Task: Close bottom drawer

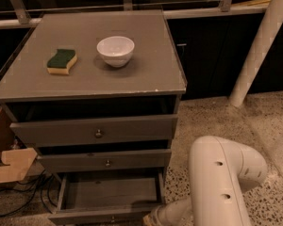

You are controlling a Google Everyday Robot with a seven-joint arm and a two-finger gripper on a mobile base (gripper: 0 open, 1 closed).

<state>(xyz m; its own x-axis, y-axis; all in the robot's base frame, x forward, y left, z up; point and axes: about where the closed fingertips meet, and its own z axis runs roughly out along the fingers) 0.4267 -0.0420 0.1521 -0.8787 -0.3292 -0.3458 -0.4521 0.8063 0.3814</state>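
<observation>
The grey cabinet (89,79) has three drawers. The bottom drawer (111,192) is pulled out toward me; its shallow box is empty, and its slim front with a tiny knob sits at the picture's lower edge. The middle drawer front (104,161) and the top drawer front (96,132) stand slightly out. My white arm (221,182) bends down at the lower right. My gripper (150,219) is at the bottom edge, by the right end of the bottom drawer's front, mostly cut off.
A white bowl (115,50) and a green-and-yellow sponge (62,61) sit on the cabinet top. A cardboard box (7,161) and black cables (19,197) lie to the cabinet's left. A white post (259,46) stands on the speckled floor at right.
</observation>
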